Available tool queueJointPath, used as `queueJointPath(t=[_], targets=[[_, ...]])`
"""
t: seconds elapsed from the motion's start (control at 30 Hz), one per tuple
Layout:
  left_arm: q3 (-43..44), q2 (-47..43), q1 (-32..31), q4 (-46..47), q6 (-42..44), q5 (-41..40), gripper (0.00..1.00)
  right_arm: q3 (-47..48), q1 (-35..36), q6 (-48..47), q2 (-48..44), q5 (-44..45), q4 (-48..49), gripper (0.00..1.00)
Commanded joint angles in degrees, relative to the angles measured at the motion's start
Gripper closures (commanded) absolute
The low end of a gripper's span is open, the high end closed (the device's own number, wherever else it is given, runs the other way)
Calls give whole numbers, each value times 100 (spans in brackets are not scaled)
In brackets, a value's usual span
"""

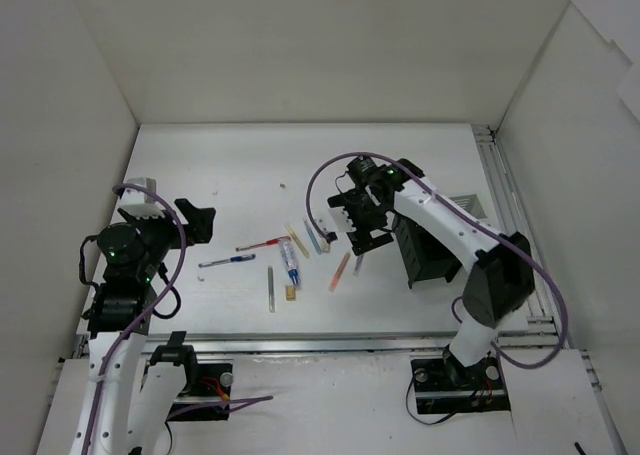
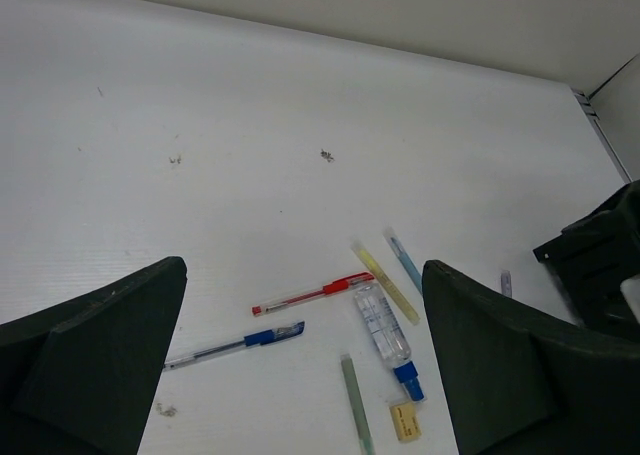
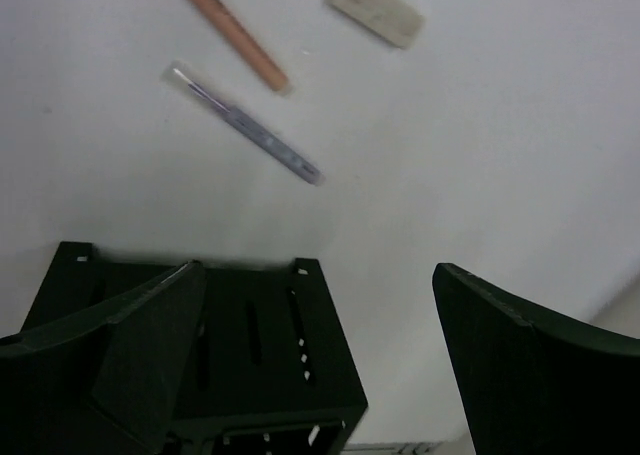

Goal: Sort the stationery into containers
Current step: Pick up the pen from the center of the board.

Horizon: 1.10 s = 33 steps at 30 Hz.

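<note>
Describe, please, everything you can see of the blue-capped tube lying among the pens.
The blue-capped tube is a see-through, plastic-looking cylinder with a blue cap at its near end. It lies flat on the white table, beside a yellow stick, its far end close to the red pen. A beige block lies just beyond the cap. Nothing holds it.

Far half of the white table (image 1: 300,160): bare up to the white back wall (image 1: 300,55), open passage across its width.
Mid-table: pens and pencils lie loosely around a white tube with a blue cap (image 1: 289,263), with narrow gaps between them.
Bare strip between the left gripper (image 1: 197,221) and the clear pen with a blue grip (image 1: 227,261).
Right side: the black mesh organiser box (image 1: 430,250) stands near the white right wall (image 1: 560,175). The right arm's white forearm (image 1: 440,215) crosses above it. A purple cable (image 1: 315,180) loops over the right gripper (image 1: 352,225).
</note>
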Motion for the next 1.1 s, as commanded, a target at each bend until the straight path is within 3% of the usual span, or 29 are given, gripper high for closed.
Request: queueJointPath(t=[0.0, 0.07, 0.27, 0.8, 0.9, 1.07], targets=[[-56, -111, -27, 371, 203, -104, 0, 399, 26, -400, 792, -360, -917, 6], [-109, -156, -27, 389, 221, -174, 0, 689, 34, -127, 1259, -526, -997, 9], [-91, 37, -27, 406, 326, -175, 0, 312, 34, -319, 1673, -1028, -672, 8], [-144, 547, -80, 380, 458, -288, 0, -514, -273, 278, 1807, -765, 400, 16], [-152, 609, -80, 371, 432, -288, 0, -716, -300, 357, 1807, -712, 654, 22], [-161, 653, -80, 318, 414, -358, 0, -1198, -291, 419, 1693, -668, 1190, 45]])
